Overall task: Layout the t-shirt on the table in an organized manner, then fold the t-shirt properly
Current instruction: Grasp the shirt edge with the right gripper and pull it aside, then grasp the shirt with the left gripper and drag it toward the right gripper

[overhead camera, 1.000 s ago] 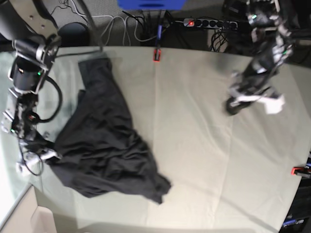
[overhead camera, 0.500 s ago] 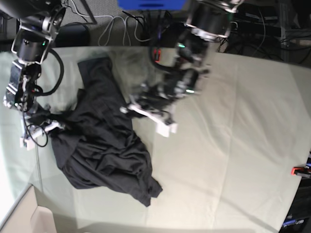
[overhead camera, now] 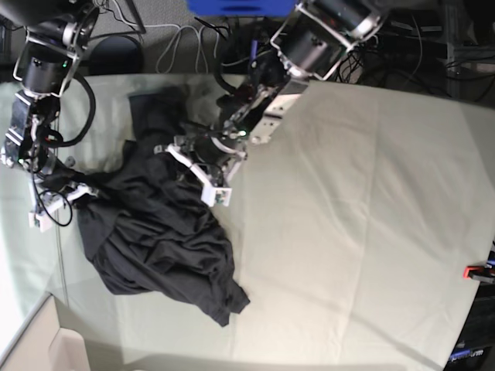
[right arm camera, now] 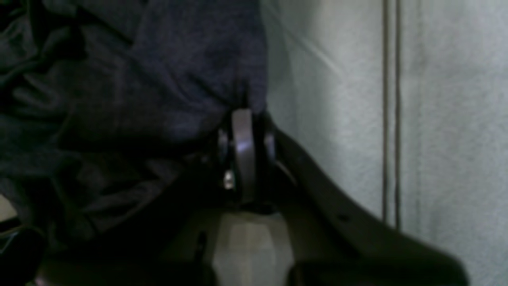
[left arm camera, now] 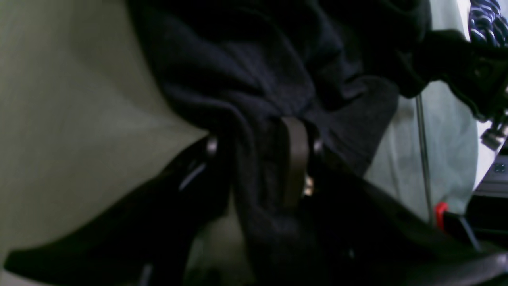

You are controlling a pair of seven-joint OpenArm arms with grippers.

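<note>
Only the right gripper is closed on the t-shirt (overhead camera: pixel 158 232). Dark cloth is between the jaws of the left gripper (left arm camera: pixel 262 159), which are part-way open and still closing. The right gripper (right arm camera: pixel 244 131) is nearly fully closed, and a thin edge of the garment is clamped at its tips.

In the base view the left gripper (overhead camera: pixel 203 166) is seen near the middle of the shirt's upper part, while the right gripper (overhead camera: pixel 66 185) is seen at the shirt's edge toward that view's left. The t-shirt is found on the table (overhead camera: pixel 363 232), on the side shown at the left of the base view, as a crumpled, heavily wrinkled heap. No sleeve, collar or hem can be made out clearly, and no printed graphic is seen.

The layout stage is judged to be at an early point: the garment is gripped at one place, with the left gripper about to grip it too, but is not yet spread flat. The smoothing and all of the folding are judged to be left.
</note>
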